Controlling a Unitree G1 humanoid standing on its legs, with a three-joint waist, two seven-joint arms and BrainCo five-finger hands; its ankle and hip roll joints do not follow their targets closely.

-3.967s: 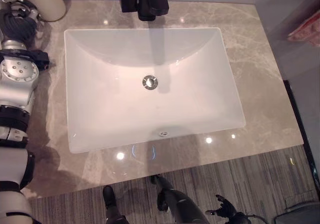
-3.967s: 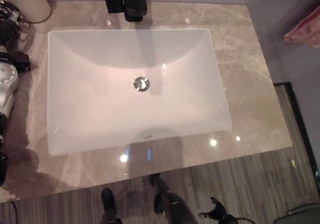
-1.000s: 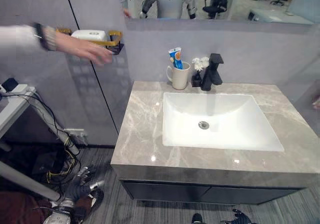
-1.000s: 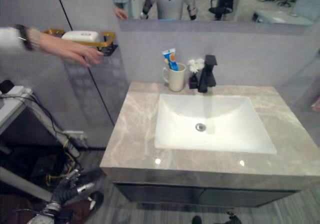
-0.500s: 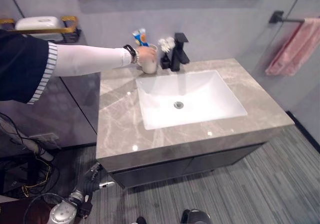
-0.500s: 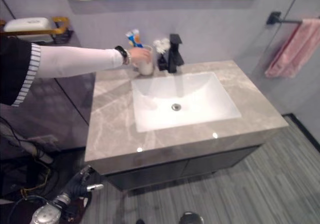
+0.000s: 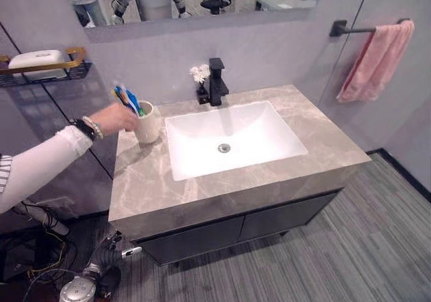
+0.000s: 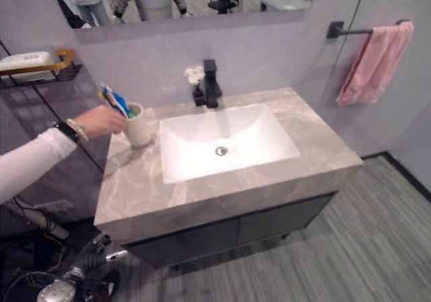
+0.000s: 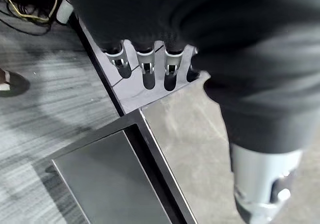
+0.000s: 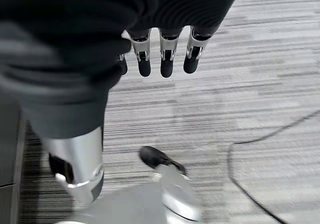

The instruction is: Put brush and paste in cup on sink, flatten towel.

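A white cup (image 7: 148, 121) with a blue toothbrush and paste tube (image 7: 126, 100) sticking out of it sits at the left side of the marble counter (image 7: 330, 140). A person's hand (image 7: 114, 118) grips it. A pink towel (image 7: 374, 59) hangs bunched on a black bar (image 7: 350, 27) on the wall at the right. My left hand (image 7: 111, 247) hangs low by the floor, left of the cabinet, its fingers (image 9: 149, 74) straight and empty. My right hand (image 10: 166, 64) hangs over the striped floor, its fingers relaxed, holding nothing.
The white basin (image 7: 232, 137) lies in the counter's middle, with a black faucet (image 7: 216, 83) and a small white flower (image 7: 199, 74) behind it. A gold wall shelf (image 7: 40, 65) with a white soap holder is at the left. Dark cabinet doors (image 7: 236, 231) stand below.
The camera has shifted. The person's hand has drawn the cup away from the faucet, leftward and forward along the counter. My hands still hang low.
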